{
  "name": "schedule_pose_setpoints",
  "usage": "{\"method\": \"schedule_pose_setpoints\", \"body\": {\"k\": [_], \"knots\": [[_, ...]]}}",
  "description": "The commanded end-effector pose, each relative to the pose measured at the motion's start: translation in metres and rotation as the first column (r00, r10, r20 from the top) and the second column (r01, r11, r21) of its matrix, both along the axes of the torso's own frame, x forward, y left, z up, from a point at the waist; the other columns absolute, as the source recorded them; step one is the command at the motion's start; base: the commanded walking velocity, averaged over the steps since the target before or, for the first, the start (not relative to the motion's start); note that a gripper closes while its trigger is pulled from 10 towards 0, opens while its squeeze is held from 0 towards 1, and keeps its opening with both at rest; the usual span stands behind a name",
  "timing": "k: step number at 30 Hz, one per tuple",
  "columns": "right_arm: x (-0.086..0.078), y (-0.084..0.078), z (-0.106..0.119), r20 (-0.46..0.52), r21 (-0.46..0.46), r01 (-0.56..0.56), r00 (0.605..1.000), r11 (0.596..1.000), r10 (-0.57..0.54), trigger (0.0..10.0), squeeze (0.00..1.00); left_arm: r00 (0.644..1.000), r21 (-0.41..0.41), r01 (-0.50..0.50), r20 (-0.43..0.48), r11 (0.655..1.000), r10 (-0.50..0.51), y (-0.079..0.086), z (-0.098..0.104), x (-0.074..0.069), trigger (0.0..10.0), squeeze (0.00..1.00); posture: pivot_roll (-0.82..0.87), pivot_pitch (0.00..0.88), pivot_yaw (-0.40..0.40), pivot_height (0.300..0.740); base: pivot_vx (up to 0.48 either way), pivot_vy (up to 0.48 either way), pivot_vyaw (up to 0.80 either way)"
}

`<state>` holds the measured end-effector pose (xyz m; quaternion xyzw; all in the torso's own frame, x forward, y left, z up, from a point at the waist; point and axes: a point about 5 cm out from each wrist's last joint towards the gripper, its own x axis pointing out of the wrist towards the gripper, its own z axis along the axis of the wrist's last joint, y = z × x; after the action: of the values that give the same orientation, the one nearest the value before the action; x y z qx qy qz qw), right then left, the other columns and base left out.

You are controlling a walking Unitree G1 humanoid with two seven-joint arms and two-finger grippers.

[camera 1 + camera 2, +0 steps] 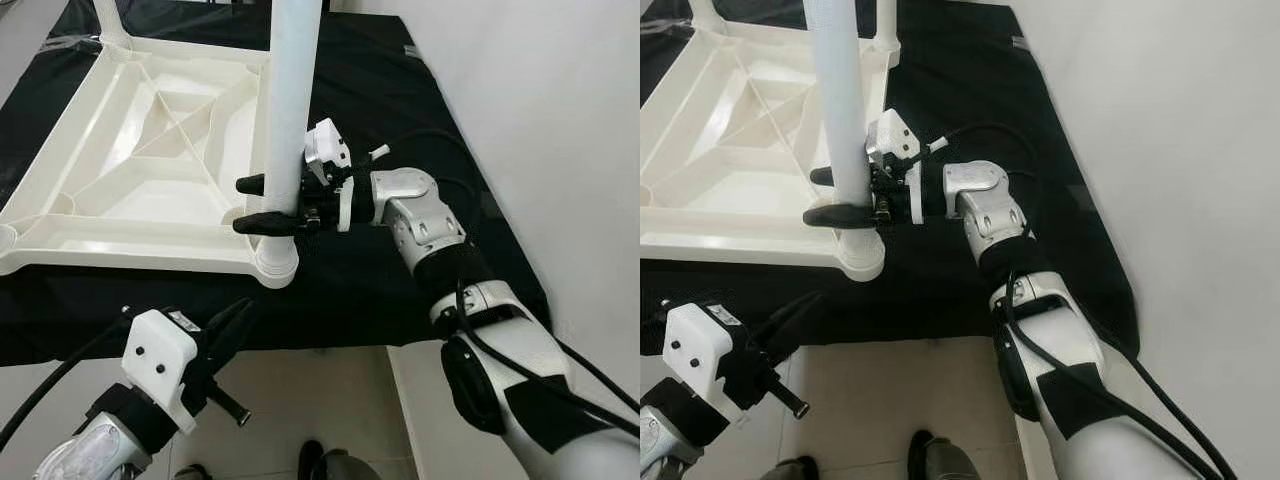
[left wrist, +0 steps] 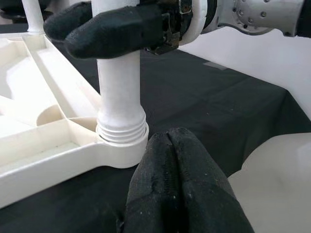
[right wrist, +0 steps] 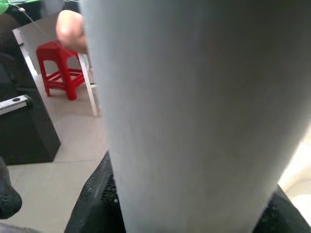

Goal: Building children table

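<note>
A white plastic table top [image 1: 150, 150] lies upside down on a black cloth [image 1: 400, 100]. A white table leg [image 1: 290, 90] stands upright in its near right corner socket [image 1: 276, 265]. My right gripper [image 1: 247, 205] is shut on this leg a little above the socket, one black finger on each side. The leg [image 3: 194, 111] is very close in the right wrist view. My left gripper [image 1: 238, 315] hangs low before the cloth's front edge, below the socket. Its fingers [image 2: 182, 184] are pressed together with nothing between them.
Another leg [image 1: 110, 20] stands at the table top's far left corner. A white wall [image 1: 550, 100] runs close along the right. Tiled floor [image 1: 320, 400] lies below the front edge. A red stool [image 3: 60, 68] stands on the floor beyond.
</note>
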<state>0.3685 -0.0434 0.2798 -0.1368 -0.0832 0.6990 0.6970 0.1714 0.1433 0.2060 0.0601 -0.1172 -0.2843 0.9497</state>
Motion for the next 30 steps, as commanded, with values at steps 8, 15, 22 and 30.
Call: {"method": "schedule_pose_setpoints", "body": {"k": [8, 15, 22, 30], "knots": [[0.012, -0.027, -0.022, -0.002, -0.026, 0.199, 0.980, 0.980, -0.199, 0.0, 0.00, 1.000, -0.008, 0.012, 0.002, 1.000, -0.012, -0.005, 0.003, 0.004, 10.0, 0.00, 0.17, 0.270, -0.187, 0.740, 0.000, 0.000, 0.00], [0.022, -0.046, -0.053, -0.094, 0.111, 0.727, 0.686, 0.678, -0.721, 0.0, 0.00, 1.000, -0.011, 0.016, 0.007, 1.000, -0.016, -0.004, 0.006, 0.002, 10.0, 0.00, 0.14, 0.276, -0.184, 0.740, 0.000, 0.000, 0.00], [-0.029, -0.012, -0.107, -0.135, 0.104, 0.782, 0.624, 0.615, -0.770, 0.0, 0.00, 1.000, -0.019, 0.027, 0.006, 0.999, -0.027, -0.005, 0.008, 0.002, 10.0, 0.00, 0.14, 0.274, -0.170, 0.740, 0.000, 0.000, 0.00], [-0.027, 0.005, -0.085, -0.110, 0.136, 0.744, 0.668, 0.655, -0.736, 10.0, 0.00, 1.000, -0.018, 0.025, 0.005, 1.000, -0.025, -0.003, 0.007, 0.001, 10.0, 0.00, 0.14, 0.254, -0.155, 0.740, 0.000, 0.000, 0.00]]}}
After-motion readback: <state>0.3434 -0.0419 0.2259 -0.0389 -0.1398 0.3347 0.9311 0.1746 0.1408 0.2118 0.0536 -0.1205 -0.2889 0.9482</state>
